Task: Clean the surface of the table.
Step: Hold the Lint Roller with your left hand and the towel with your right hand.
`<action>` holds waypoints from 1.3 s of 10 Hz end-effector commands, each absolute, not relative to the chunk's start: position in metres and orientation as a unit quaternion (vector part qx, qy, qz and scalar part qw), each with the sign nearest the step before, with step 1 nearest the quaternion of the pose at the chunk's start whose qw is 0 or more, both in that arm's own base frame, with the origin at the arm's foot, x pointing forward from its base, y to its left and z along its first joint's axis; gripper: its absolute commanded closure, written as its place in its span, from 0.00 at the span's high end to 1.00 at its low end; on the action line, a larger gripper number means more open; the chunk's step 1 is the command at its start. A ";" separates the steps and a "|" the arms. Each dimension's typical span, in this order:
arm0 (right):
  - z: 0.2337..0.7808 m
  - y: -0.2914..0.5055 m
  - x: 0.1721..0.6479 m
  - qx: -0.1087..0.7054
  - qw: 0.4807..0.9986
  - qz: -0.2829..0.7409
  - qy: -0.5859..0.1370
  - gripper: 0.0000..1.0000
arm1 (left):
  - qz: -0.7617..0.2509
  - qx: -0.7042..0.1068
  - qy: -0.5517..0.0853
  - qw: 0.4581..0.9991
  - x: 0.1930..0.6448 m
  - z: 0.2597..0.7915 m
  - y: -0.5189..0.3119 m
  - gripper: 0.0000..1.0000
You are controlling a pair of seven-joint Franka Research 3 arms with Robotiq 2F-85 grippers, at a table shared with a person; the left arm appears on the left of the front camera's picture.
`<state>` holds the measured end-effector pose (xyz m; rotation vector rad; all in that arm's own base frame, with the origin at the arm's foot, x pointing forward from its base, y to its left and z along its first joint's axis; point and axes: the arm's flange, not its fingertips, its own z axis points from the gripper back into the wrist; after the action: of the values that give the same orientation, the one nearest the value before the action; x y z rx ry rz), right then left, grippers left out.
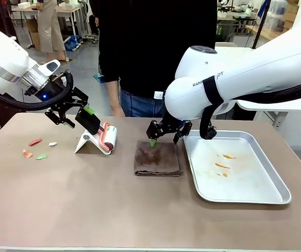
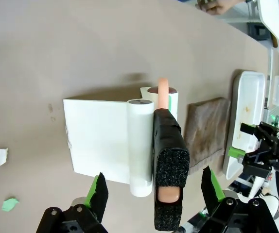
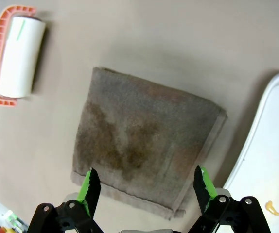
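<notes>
Above the table (image 1: 87, 210), left hand (image 1: 73, 116) open astride the lint roller (image 1: 108, 137) handle, right hand (image 3: 147, 178) open over brown cloth (image 3: 144, 141).

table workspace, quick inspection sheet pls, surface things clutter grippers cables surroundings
surface: matte beige-brown table, coloured paper scraps at its left.
job's things: folded brown cloth; white lint roller with orange frame on white stand, left of it.
clutter: silver metal tray at right, orange smears inside.
grippers: left gripper open, fingers either side of roller's black foam handle; right gripper open above cloth.
cables: black cable loops behind left gripper; black hose trails behind right gripper.
surroundings: person in dark top at far side.
</notes>
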<state>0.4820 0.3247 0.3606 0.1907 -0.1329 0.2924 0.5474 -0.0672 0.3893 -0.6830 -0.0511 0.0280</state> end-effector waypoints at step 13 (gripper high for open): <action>0.339 0.324 0.486 0.024 0.999 0.021 -0.011 1.00 | -0.021 -0.342 -0.024 0.939 0.550 0.391 -0.071 1.00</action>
<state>0.4925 0.3199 0.3427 0.0876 -0.0378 0.1324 0.5495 -0.0711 0.3911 -0.6986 -0.0482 -0.0495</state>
